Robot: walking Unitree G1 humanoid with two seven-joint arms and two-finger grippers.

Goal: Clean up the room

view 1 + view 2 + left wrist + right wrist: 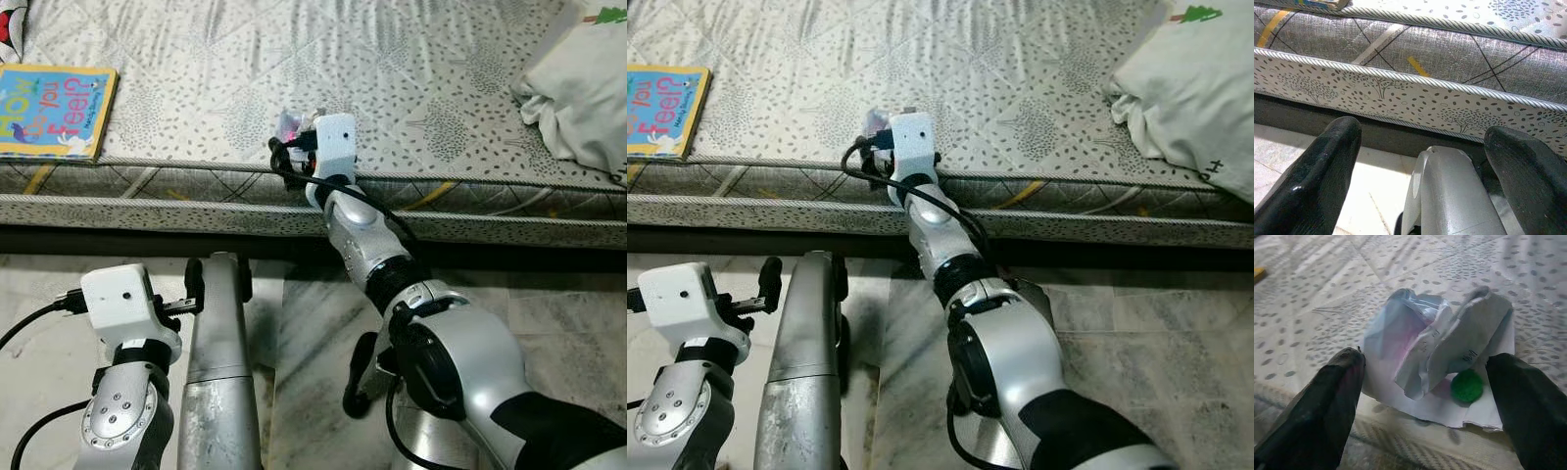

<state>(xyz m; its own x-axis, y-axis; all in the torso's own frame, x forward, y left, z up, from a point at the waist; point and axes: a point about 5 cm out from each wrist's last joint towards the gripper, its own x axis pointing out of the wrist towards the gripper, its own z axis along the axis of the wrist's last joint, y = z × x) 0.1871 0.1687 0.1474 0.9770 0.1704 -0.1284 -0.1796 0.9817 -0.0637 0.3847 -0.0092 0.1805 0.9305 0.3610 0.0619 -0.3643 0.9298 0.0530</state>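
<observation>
A crumpled white wrapper [1415, 328] with pinkish print lies at the near edge of the mattress [196, 59], and a small green ball [1466, 386] rests on its flat sheet. My right gripper [1425, 361] reaches over the mattress edge and stands open, one black finger on each side of the wrapper, not touching it. From the head, the wrapper [291, 122] peeks out past the white wrist housing. My left gripper [217, 282] is low over the floor, open, with its fingers [1317, 166] astride the top of a silver cylinder [220, 362].
A colourful children's book [54, 110] lies on the mattress at the far left. A white pillow [583, 88] sits at the right. Below the mattress side [1400, 93] runs a dark gap, then pale marble floor [313, 323].
</observation>
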